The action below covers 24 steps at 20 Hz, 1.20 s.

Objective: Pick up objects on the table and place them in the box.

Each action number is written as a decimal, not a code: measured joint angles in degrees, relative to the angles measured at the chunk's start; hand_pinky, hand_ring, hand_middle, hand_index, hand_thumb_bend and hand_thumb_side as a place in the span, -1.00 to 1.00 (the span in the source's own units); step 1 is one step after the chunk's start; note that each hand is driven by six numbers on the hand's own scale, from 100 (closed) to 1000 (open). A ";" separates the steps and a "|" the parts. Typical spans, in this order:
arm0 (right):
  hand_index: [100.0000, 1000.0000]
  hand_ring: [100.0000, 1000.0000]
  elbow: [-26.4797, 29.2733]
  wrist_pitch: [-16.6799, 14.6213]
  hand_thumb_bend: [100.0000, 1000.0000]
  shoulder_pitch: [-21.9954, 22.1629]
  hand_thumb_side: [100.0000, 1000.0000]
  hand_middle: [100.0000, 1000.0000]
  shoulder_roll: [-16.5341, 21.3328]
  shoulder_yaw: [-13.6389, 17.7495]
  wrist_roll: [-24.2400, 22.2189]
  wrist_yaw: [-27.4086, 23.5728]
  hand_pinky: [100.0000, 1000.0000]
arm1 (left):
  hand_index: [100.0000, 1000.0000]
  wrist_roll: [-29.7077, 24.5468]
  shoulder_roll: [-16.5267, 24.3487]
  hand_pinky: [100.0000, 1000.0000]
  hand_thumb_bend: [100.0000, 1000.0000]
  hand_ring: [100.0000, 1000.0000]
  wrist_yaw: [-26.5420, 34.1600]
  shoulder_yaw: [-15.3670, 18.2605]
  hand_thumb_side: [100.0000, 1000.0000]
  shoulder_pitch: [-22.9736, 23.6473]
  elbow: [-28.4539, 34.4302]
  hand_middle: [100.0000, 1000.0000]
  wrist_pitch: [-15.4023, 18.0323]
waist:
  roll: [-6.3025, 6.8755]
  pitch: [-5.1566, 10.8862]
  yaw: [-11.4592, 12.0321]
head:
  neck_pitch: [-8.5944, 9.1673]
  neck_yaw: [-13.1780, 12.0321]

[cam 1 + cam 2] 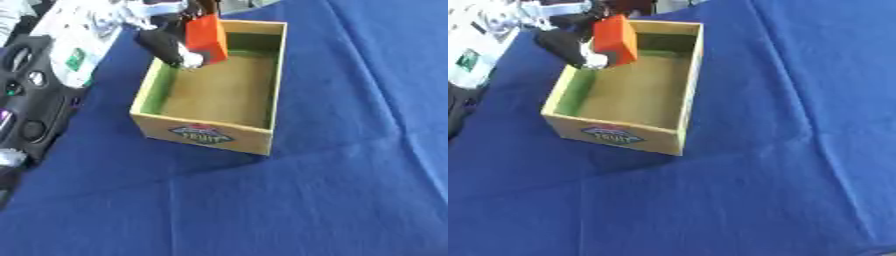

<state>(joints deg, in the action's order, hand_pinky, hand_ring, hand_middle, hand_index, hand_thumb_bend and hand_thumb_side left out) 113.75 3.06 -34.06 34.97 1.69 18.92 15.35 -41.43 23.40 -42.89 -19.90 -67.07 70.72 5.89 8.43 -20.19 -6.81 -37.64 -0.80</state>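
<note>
Robot's black left hand, fingers curled round an orange rectangular block, holds it above the far-left corner of an open wooden box; released here, the block could strike the rim and tumble onto the blue cloth

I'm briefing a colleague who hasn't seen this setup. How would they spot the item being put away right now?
On the blue tablecloth stands an open wooden box with a label on its near wall. Above its far left corner, the left hand holds an orange block: the only bright orange thing in view.
</note>
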 measured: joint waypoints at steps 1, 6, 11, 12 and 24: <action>0.47 0.48 0.00 0.00 -1.00 -0.07 0.14 0.40 -0.01 0.00 -0.01 -0.04 0.60 | 0.17 -0.28 -0.29 -0.66 -1.00 -0.20 -0.07 -0.06 0.10 0.00 -0.60 -0.17 0.21 | 0.00 -0.02 -0.06 | 0.02 0.01; 0.47 0.48 0.00 -0.01 -1.00 -0.24 0.14 0.40 -0.48 -0.02 -0.03 -0.16 0.60 | 0.37 -2.65 -1.34 -0.45 -1.00 0.04 -1.32 -0.71 0.22 0.03 -3.34 0.08 2.02 | 0.00 -0.23 -0.41 | 0.19 0.05; 0.47 0.48 0.00 -0.02 -1.00 -0.29 0.14 0.40 -0.54 -0.03 -0.03 -0.32 0.60 | 0.54 -5.54 -1.85 -0.22 -0.94 0.27 -2.80 -1.06 0.34 0.19 -5.16 0.33 3.71 | 0.00 -0.40 -0.76 | 0.43 0.07; 0.47 0.48 0.00 -0.02 -1.00 -0.30 0.14 0.39 -0.60 -0.03 -0.03 -0.32 0.60 | 0.64 -6.33 -1.97 -0.16 -0.89 0.33 -2.99 -1.08 0.36 0.37 -5.50 0.39 3.94 | 0.00 -0.42 -0.84 | 0.46 0.10; 0.47 0.48 0.00 0.00 -1.00 -0.37 0.14 0.39 -0.94 -0.04 -0.05 -0.40 0.60 | 0.99 -8.94 -2.19 0.53 -0.14 0.79 -8.67 -0.47 0.83 0.58 -3.74 0.80 4.63 | -0.01 -0.48 -0.91 | 0.52 0.15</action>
<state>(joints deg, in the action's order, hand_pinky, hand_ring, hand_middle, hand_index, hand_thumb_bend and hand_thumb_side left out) 113.75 3.07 -34.44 34.03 1.65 18.87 14.95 -50.37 21.21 -51.56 -20.37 -66.49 66.98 10.52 8.42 -20.67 -7.72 -37.12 -0.65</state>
